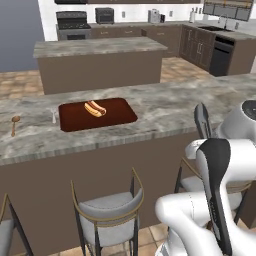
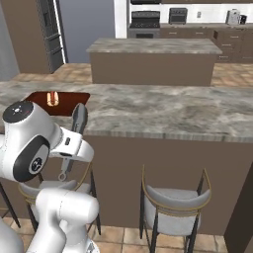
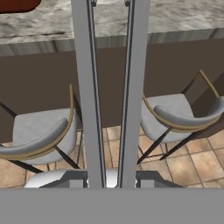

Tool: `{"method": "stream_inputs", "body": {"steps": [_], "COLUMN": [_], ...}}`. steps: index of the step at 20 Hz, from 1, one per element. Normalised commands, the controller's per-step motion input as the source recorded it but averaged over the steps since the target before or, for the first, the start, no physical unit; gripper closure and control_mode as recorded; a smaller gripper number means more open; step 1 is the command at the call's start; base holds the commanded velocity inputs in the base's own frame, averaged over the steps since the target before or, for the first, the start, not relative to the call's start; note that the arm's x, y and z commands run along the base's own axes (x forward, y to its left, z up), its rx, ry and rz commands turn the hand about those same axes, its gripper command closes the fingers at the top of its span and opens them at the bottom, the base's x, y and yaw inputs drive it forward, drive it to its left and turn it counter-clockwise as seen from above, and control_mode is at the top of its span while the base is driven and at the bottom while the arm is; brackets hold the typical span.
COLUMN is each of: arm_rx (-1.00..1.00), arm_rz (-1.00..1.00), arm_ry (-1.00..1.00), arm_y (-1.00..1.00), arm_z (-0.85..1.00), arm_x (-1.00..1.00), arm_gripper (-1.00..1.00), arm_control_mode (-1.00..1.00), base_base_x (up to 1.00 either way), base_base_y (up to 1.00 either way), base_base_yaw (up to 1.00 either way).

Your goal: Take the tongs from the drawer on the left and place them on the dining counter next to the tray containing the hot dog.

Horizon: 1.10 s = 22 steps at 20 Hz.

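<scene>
My gripper (image 3: 111, 180) is shut on the tongs (image 3: 92, 87), whose two slim grey arms run straight up the hand view. From the base views the tongs (image 1: 202, 120) (image 2: 79, 121) stand tilted in front of the dining counter (image 1: 170, 107) (image 2: 163, 108), reaching up past its near edge, to the right of the tray. The dark reddish-brown tray (image 1: 117, 117) (image 2: 74, 100) lies on the slab with the hot dog (image 1: 95, 108) (image 2: 52, 99) on it. A corner of the tray (image 3: 17, 4) shows at the hand view's top left. The drawer is out of view.
A wooden spoon (image 1: 15, 122) and a tiny silver utensil (image 1: 54, 116) lie left of the tray. Grey-seated stools (image 1: 107, 210) (image 2: 173, 202) (image 3: 39, 131) stand under the counter's overhang. A kitchen island (image 1: 100, 47) stands beyond the counter.
</scene>
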Motion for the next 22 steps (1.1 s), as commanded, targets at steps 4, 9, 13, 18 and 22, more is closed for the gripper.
{"method": "stream_inputs", "body": {"steps": [4,9,13,18,22], "arm_rx": [0.0,0.0,-0.05,-0.06,-0.03], "arm_rz": [0.0,0.0,0.0,0.0,0.03], "arm_ry": [0.0,-0.02,-0.19,-0.06,0.0], "arm_y": [0.0,0.0,0.0,0.04,0.12], "arm_z": [0.0,0.02,0.38,0.46,0.31], "arm_x": [0.0,0.0,-0.04,0.02,0.31], "arm_gripper": [1.0,1.0,1.0,1.0,1.0], "arm_control_mode": [1.0,-1.0,-1.0,-1.0,-1.0], "base_base_x": [0.24,0.0,0.0,0.0,0.0], "base_base_y": [0.19,0.0,0.0,0.0,0.0], "base_base_yaw": [-0.03,0.0,0.0,0.0,0.0]}}
